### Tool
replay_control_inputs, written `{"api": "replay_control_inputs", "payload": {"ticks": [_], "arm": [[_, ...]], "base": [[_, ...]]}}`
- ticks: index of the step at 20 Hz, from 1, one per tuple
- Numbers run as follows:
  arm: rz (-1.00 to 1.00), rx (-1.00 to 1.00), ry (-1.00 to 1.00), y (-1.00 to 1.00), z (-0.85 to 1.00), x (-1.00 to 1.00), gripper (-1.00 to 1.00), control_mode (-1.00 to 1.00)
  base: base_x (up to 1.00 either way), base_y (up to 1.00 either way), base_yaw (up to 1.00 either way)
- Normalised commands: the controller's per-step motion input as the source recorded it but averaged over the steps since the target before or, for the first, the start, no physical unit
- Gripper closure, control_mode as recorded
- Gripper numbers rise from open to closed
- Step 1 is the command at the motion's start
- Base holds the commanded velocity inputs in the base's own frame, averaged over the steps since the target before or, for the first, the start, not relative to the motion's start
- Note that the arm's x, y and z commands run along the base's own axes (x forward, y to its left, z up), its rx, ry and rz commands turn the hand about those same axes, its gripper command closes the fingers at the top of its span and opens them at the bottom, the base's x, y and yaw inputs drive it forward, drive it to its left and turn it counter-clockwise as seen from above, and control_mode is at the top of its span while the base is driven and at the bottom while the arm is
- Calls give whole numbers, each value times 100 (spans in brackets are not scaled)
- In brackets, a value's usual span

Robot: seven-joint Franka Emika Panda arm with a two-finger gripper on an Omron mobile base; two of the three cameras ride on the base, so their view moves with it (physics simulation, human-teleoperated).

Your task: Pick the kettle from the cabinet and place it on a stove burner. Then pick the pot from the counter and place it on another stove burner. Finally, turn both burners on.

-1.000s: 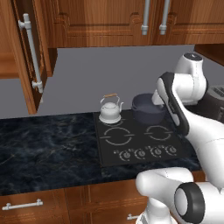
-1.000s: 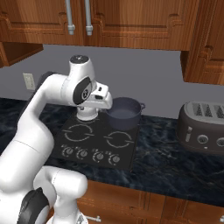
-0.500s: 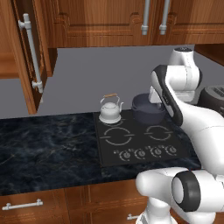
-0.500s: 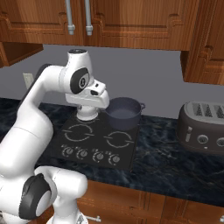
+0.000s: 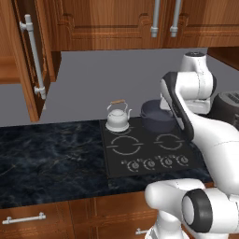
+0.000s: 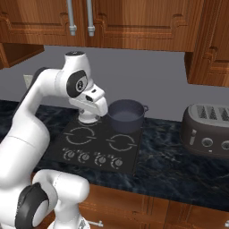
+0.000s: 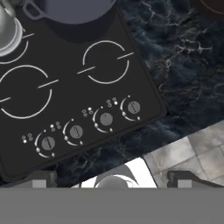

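Hand view looks straight down on the cooktop point(image 7: 144, 94), and running from its left edge across: the kettle point(image 7: 8, 33) sits on the far-left burner, up and to the left of the pincer point(image 7: 111, 178); the pot point(image 7: 76, 9) sits on the far-right burner, ahead of the pincer and a little left of its line. Both near burners lie bare below them. Closer in, the row of four knobs point(image 7: 89, 124) runs slantwise, just ahead of the finger tips, with the marble counter point(image 7: 183, 57) off to the pincer's right.

The pincer stands wide apart, its two tips far to either side, holding nothing. From the left base view the kettle point(image 5: 117, 116) and pot point(image 5: 156, 115) both rest on the back burners, and the cabinet point(image 5: 29, 56) door stands open well off to the left. From the right base view the pincer point(image 6: 97, 103) hovers above the cooktop, near the pot point(image 6: 125, 115).

So I judge both placings done, and the step in hand is the last: turning the burners on. The next move calls for lowering onto the knob that serves one of the occupied back burners, closing the tips about it and twisting, then the same for the other. Which knob governs which ring I cannot tell from the small dot marks.
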Motion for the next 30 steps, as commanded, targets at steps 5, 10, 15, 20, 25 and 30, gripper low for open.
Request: {"api": "replay_control_inputs", "payload": {"ticks": [5, 10, 15, 20, 25, 30], "arm": [[-8, 4, 1, 0, 0, -2, -100, -100], [7, 7, 7, 0, 0, 0, -100, -100], [15, 3, 6, 0, 0, 0, -100, -100], [17, 0, 0, 5, 0, -11, -100, -100], [13, 0, -2, 6, -9, -41, -100, -100], [1, 0, -5, 0, -21, -34, -100, -100]], "base": [[0, 0, 0], [0, 0, 0], [0, 0, 0], [0, 0, 0], [0, 0, 0], [0, 0, 0]]}}
